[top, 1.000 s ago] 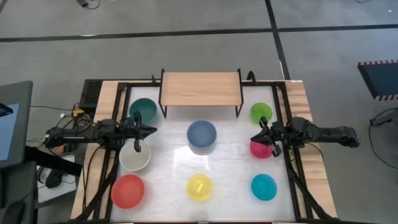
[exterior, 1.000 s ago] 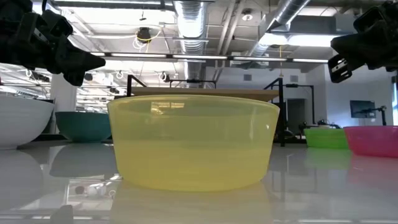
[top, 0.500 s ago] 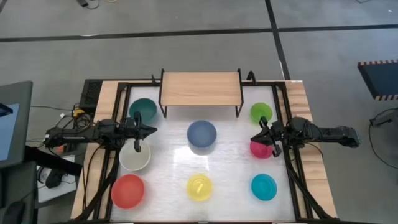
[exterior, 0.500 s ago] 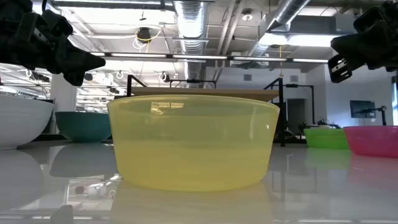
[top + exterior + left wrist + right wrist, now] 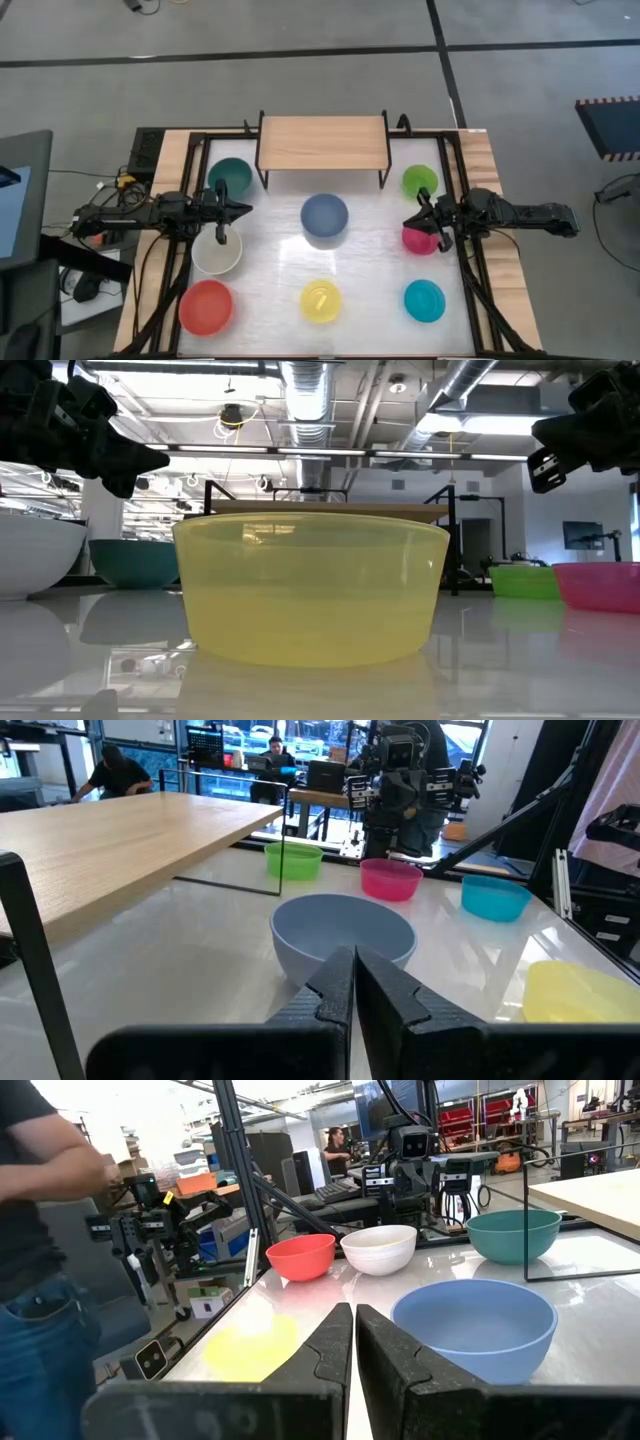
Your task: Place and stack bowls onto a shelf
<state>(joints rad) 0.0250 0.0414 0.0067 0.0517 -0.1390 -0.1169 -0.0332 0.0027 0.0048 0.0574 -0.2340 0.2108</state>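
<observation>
Standing at the table's far edge, the shelf (image 5: 322,143) lies ahead of and between both grippers, its wooden top bare. The left gripper (image 5: 244,209), fingers pressed together and holding nothing, hovers between the teal bowl (image 5: 230,176) and the white bowl (image 5: 217,251). The right gripper (image 5: 408,222), likewise closed and empty, hangs just beside the pink bowl (image 5: 419,240). The blue bowl (image 5: 324,216) sits midway between the two fingertips.
</observation>
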